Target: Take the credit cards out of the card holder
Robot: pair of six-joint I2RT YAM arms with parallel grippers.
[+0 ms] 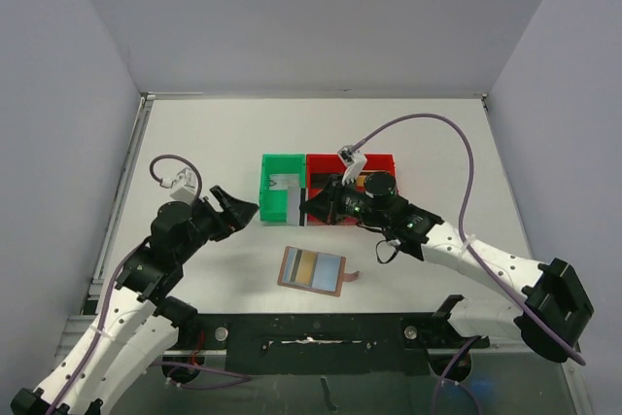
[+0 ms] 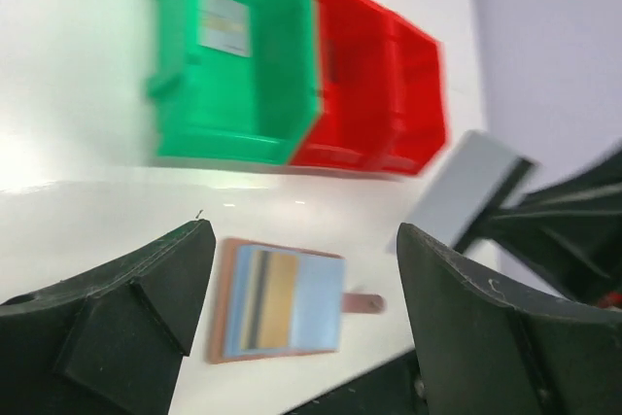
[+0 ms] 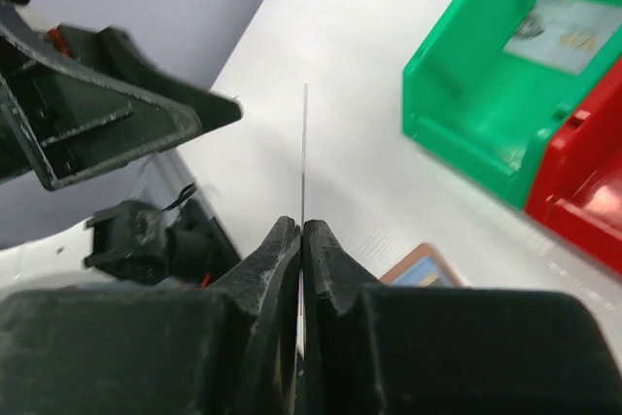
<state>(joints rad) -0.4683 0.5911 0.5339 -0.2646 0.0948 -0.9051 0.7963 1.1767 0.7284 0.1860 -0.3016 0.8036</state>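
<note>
The card holder [image 1: 312,270] lies flat on the table, brown with a blue inside and a side tab. Gold-tan and dark credit cards [image 2: 269,300] sit in its pockets. My right gripper [image 3: 302,228] is shut on a silver-grey credit card [image 3: 304,153], seen edge-on and held in the air. From above, that card [image 1: 296,205] hangs at the green bin's near right corner, with my right gripper [image 1: 311,206] to the right of it. My left gripper [image 1: 243,213] is open and empty, left of the bins. In its wrist view the left gripper [image 2: 306,240] frames the holder [image 2: 282,300] below, and the held card [image 2: 465,191] is at the right.
A green bin [image 1: 267,191] holds one pale card [image 1: 283,182]; a red bin [image 1: 384,158] adjoins its right side. Both stand behind the holder. The left wrist view shows the green bin [image 2: 233,133] and red bin [image 2: 350,133]. Grey walls close the table in.
</note>
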